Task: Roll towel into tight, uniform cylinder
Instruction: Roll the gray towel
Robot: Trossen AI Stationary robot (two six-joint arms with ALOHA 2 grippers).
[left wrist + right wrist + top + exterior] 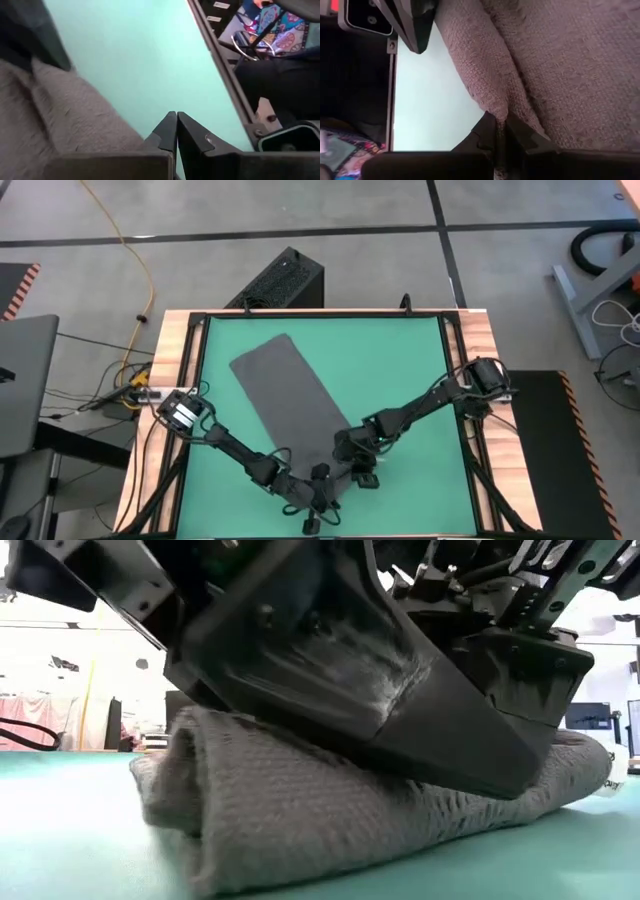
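Observation:
The dark grey towel (285,395) lies slantwise on the green mat, its far end flat at the far left. Its near end is rolled into a thick roll (300,810), which rests on the mat. The roll also shows in the left wrist view (75,120) and the right wrist view (470,60). My left gripper (320,485) (176,122) is shut at the roll's near side. My right gripper (354,465) (500,122) is shut at the roll's right part. A dark gripper body (400,690) lies on top of the roll. My left gripper lies low over the mat with its shut fingers (167,132) right beside the roll's edge (125,135). Whether they touch the cloth, I cannot tell. My right gripper's shut fingertips (492,127) sit at the crease (502,107) between the rolled part and the flat towel, touching the cloth from the table's right side. The towel stays on the mat.
The mat (400,370) is bare to the right of the towel and at the far right. A black frame and wooden rim (462,380) bound it. A black box (285,280) stands beyond the far edge. Patterned cloth (280,25) shows past the table's edge.

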